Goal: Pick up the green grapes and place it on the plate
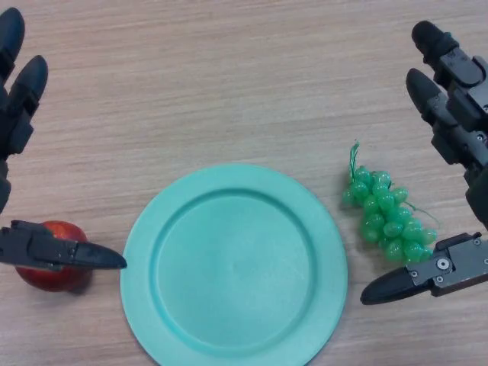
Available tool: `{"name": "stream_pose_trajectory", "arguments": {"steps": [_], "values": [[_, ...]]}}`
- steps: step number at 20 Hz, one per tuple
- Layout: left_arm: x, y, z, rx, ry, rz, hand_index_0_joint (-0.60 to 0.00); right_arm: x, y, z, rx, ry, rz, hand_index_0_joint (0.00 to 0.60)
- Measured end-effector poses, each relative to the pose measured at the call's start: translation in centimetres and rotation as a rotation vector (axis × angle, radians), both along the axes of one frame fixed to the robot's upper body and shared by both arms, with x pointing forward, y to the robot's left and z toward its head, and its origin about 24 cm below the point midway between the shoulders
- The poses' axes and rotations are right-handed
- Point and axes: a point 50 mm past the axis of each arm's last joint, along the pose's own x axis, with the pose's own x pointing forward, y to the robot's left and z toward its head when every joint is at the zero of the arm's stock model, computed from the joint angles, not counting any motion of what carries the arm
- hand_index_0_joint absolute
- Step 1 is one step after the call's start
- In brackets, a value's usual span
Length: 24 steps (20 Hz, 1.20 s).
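Note:
A bunch of green grapes lies on the wooden table, just right of a round teal plate that holds nothing. My right hand is open at the right edge; its fingers reach up past the grapes and its thumb points left just below the bunch, not touching it. My left hand is open at the left edge, with its thumb stretched over a red apple.
A red apple sits on the table left of the plate, partly under my left thumb. The wooden table top stretches away beyond the plate.

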Motion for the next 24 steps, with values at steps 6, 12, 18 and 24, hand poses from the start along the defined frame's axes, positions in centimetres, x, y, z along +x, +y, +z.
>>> {"name": "stream_pose_trajectory", "arguments": {"steps": [6,12,18,24], "values": [[0.3,-0.7,0.0,0.015,0.000,-0.022,0.000,0.0,-0.1,-0.1,-0.007,0.002,-0.011,0.000],[0.8,-0.4,-0.5,0.004,0.023,-0.013,0.000,1.8,-0.9,-1.9,-0.080,0.071,-0.101,0.000],[0.8,-0.3,-0.3,0.005,0.015,-0.009,0.000,5.3,-1.8,-6.6,-0.201,0.115,-0.154,0.000],[0.6,-0.5,0.0,-0.021,0.001,-0.035,0.000,8.0,-2.9,-10.9,-0.240,0.151,-0.183,0.000]]}}
